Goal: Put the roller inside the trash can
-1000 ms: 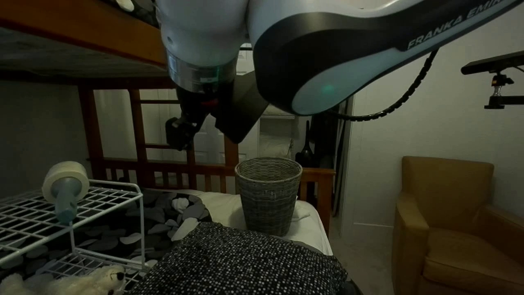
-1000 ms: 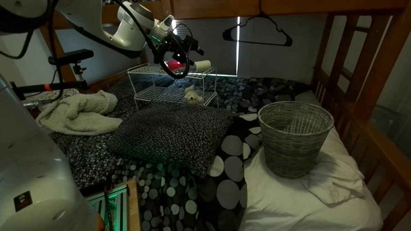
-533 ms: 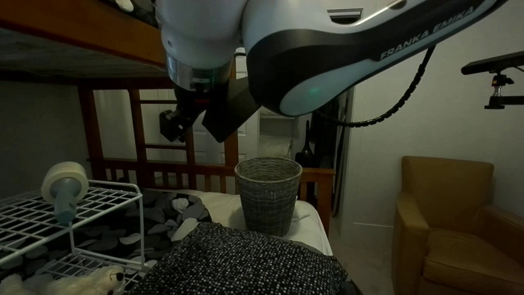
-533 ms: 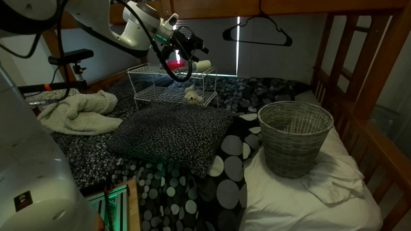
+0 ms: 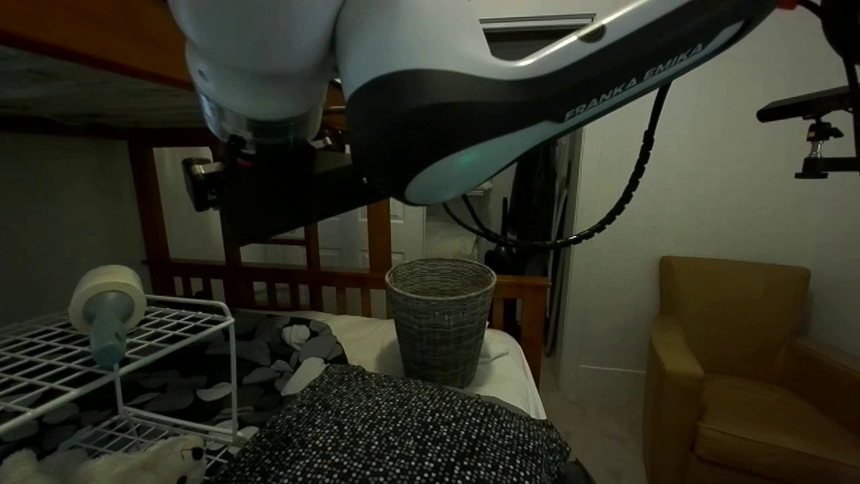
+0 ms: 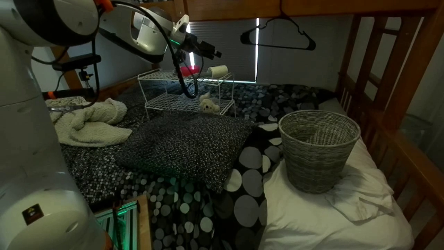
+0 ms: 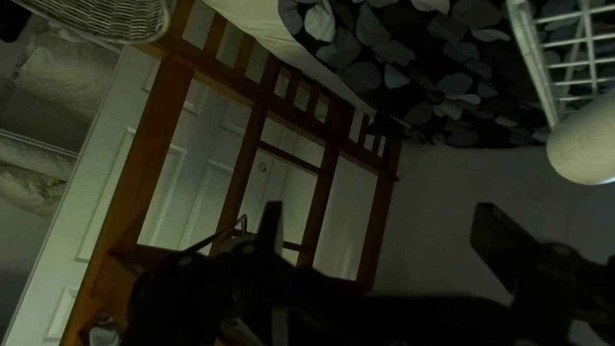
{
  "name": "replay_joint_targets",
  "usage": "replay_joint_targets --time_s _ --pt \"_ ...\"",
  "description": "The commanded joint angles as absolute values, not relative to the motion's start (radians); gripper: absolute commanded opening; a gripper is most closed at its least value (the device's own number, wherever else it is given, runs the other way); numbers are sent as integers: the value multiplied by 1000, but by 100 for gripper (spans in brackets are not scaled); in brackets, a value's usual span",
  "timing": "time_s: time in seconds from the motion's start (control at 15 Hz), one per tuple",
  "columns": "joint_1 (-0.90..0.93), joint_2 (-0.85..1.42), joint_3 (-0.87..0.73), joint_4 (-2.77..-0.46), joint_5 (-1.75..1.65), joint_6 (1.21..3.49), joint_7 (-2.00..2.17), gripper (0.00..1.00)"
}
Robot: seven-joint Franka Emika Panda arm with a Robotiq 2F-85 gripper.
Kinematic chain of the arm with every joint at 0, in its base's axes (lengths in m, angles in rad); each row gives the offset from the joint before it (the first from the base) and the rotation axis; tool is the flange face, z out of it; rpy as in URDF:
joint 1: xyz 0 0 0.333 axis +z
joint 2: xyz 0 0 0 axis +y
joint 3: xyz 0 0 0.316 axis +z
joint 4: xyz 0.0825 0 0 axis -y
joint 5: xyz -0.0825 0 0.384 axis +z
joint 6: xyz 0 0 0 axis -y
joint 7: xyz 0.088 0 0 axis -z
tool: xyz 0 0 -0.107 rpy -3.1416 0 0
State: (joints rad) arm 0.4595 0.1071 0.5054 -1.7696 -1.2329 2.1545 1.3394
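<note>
The roller is a pale whitish roll with a pale blue-green handle. It lies on the wire rack's top shelf in both exterior views (image 5: 109, 277) (image 6: 218, 71). Part of it shows at the right edge of the wrist view (image 7: 581, 151). The trash can, a grey woven basket, stands upright on the white bedding in both exterior views (image 5: 442, 343) (image 6: 314, 165). Its rim shows at the wrist view's top left (image 7: 115, 21). My gripper is open, with nothing between its fingers in the wrist view (image 7: 379, 211). It is above and apart from the roller in an exterior view (image 6: 214, 52).
The white wire rack (image 5: 232, 363) has two shelves. A red bowl (image 6: 189, 70) sits beside the roller, and a plush bear (image 6: 209, 106) is on the lower shelf. A dark pillow (image 6: 187, 146) lies in front. A hanger (image 6: 277, 45) hangs from the upper bunk (image 6: 312, 7).
My gripper has moved left and slightly up in an exterior view, and its wrist has turned. The arm's links have swung along with it. The roller and trash can have not moved.
</note>
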Motion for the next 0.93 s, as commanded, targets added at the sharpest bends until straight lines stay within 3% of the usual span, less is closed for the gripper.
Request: replay_joint_targets --time_s 0.0,0.6,0.87 --pt "488 116 485 -1760 -1241 2154 1352 100" --pt "492 127 481 -1748 -1249 2154 1361 100" --pt "496 117 498 -1714 -1027 2165 1385 100"
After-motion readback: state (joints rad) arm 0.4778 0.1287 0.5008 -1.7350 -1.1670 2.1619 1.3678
